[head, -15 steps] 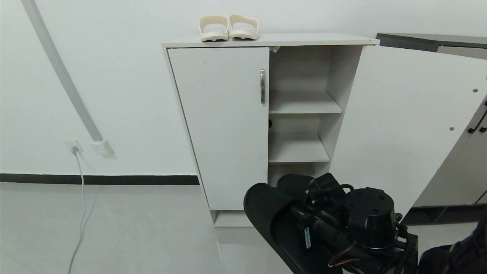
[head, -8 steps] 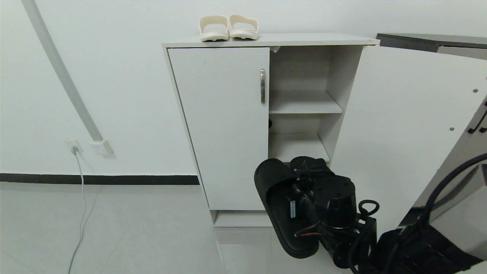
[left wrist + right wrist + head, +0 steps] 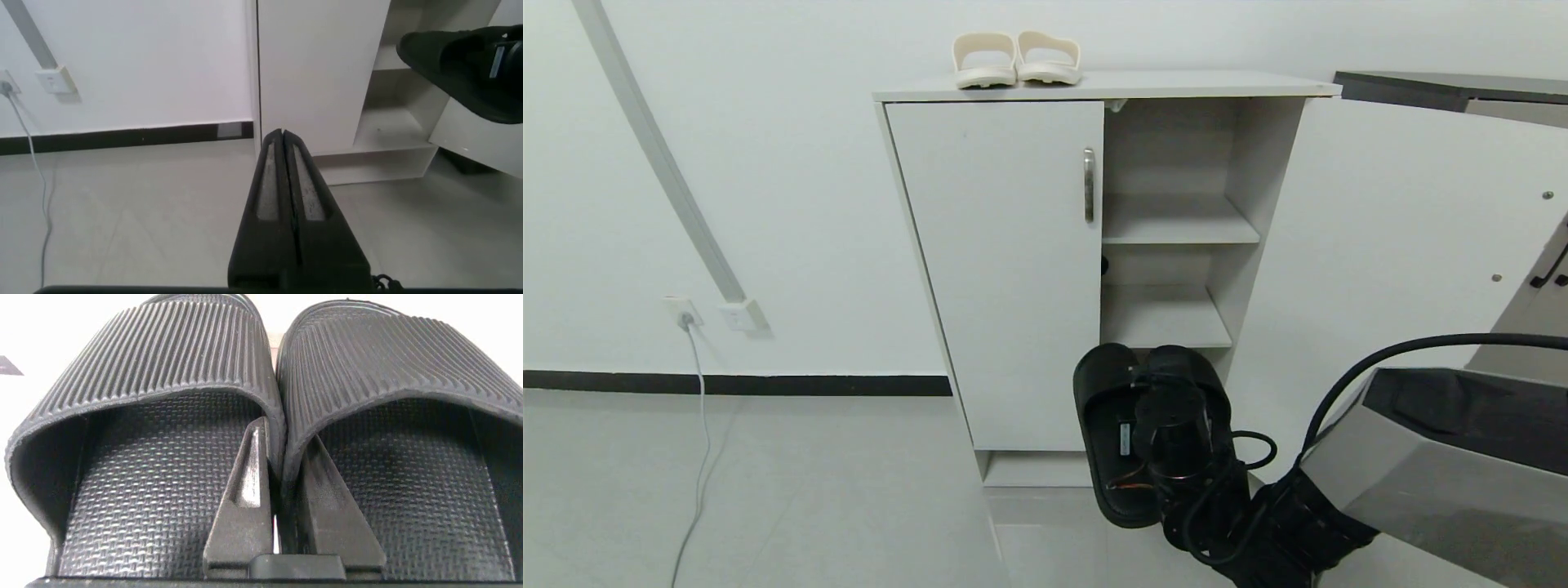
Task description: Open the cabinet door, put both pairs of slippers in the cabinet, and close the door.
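The right gripper (image 3: 282, 469), clamped on the inner edges of the black slippers (image 3: 163, 384), has carried them farther, low before the open right side of the cabinet (image 3: 1094, 85). Placing inside seems next. The cream slippers (image 3: 1017, 59) rest on top.

No readable text anywhere, white label (image 3: 1124, 438) too small to read

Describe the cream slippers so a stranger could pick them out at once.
Find the white cabinet against the wall, its right door swung open. On its top, above the closed left door, sits the cream pair side by side. It is pale and free, unlike the black pair held low by the right gripper.
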Controlling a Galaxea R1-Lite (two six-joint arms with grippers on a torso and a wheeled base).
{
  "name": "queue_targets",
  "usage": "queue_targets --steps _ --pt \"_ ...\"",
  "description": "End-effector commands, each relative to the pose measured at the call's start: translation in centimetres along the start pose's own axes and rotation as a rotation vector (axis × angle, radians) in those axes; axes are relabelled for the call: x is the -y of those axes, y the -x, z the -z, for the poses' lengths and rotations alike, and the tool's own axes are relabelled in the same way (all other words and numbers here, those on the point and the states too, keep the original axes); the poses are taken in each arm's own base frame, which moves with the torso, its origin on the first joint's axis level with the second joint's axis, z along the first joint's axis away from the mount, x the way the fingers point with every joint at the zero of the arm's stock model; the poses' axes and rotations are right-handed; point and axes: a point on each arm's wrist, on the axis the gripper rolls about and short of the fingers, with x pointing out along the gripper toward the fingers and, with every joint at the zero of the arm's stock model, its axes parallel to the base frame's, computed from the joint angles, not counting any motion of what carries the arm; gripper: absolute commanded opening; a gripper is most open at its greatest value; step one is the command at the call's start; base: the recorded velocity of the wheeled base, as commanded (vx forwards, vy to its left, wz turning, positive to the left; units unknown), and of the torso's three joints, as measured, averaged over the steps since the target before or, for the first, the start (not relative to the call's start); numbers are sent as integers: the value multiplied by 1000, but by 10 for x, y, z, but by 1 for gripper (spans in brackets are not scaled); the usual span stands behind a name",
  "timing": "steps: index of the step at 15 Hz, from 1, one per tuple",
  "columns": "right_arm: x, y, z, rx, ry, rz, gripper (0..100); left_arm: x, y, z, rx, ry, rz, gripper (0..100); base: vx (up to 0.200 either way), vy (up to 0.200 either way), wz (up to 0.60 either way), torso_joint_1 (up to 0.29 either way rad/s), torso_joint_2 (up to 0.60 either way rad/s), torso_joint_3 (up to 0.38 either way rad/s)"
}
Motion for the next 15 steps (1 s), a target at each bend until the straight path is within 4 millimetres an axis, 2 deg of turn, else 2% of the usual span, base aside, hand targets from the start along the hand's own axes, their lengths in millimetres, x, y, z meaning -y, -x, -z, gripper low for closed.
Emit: queue_targets --steps 1,5,12,15 --pt "0 -2 4 -7 5 1 0 0 0 0 -2 2 0 0 0 -200 0 -2 2 2" --pt "2 -5 9 -17 13 11 0 0 0 0 -2 6 -2 0 0 -200 0 10 1 2" --pt "0 -12 26 -15 16 1 0 0 0 0 -2 11 -2 0 0 0 0 0 0 0" --pt "-1 -12 26 -9 13 -2 0 0 0 0 -2 11 -2 0 0 0 0 0 0 0"
